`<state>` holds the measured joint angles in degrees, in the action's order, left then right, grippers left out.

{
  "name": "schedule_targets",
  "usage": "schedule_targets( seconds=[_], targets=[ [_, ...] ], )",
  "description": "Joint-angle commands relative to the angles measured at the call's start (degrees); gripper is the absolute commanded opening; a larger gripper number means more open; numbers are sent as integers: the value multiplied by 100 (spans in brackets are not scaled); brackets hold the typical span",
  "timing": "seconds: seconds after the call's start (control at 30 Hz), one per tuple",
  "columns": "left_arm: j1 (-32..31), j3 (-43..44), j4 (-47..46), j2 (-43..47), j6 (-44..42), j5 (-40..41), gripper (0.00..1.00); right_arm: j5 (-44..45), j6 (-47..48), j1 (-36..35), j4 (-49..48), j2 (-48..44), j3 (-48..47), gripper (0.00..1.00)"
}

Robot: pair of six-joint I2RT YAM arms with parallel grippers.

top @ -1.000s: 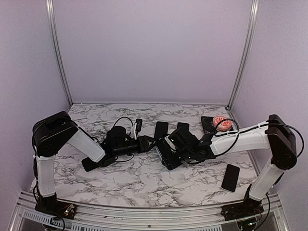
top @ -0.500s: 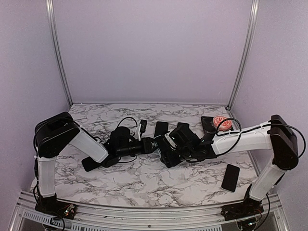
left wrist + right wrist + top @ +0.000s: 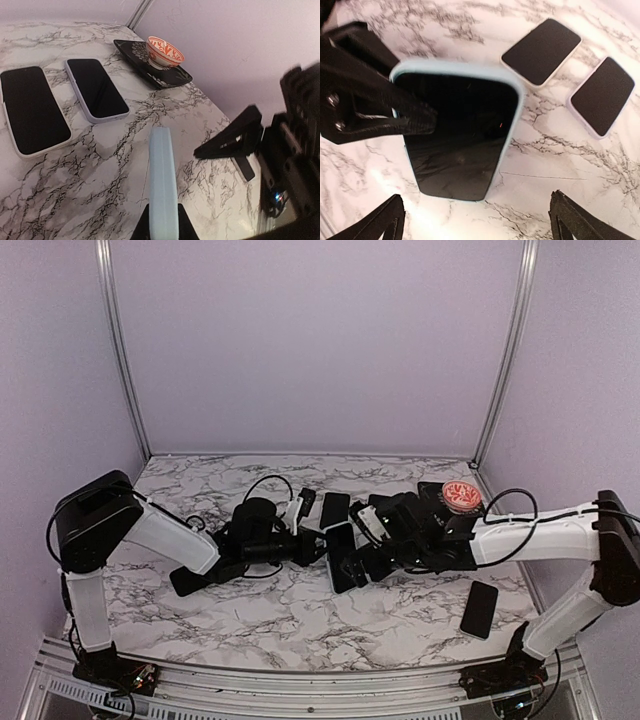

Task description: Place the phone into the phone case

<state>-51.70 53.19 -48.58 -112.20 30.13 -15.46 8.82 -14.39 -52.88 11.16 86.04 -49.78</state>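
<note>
Two left fingers [image 3: 142,229] pinch a slim, pale-blue phone case [image 3: 163,185].

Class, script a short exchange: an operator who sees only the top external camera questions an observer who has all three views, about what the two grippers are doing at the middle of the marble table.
Operator: From above, the arms meet in a dark tangle. What is the left one holding?
Observer: In the left wrist view, the left gripper is shut on a pale blue rectangular phone case, seen edge-on.
Operator: Is the right one gripping it too?
Observer: No. In the right wrist view, the right gripper is open, its fingers spread wide below the black-screened phone that sits in that case.
</note>
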Motion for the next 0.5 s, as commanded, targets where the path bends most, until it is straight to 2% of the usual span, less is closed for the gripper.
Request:
schedule_targets(
  seconds=[0.0, 0.13, 0.37, 0.43, 0.47],
  targets=[
    [-234, 13, 1510, 831, -2265, 317, 0, -1428, 736, 646, -340, -1433, 339, 99],
    [-258, -173, 1546, 1368, -2694, -357, 0, -3022, 1254, 1088, -727, -2168, 655, 99],
    [-655, -163, 1711, 2642, -2986, -1016, 0, -4347, 1745, 1096, -1038, -2177, 544, 98],
    [-718, -143, 1741, 2873, -2987, -1092, 0, -4580, 1728, 1101, -1439, -2120, 637, 92],
    [-737, -135, 1753, 2940, -2987, -1097, 0, -4601, 1721, 1097, -1535, -2085, 638, 85]
  ],
)
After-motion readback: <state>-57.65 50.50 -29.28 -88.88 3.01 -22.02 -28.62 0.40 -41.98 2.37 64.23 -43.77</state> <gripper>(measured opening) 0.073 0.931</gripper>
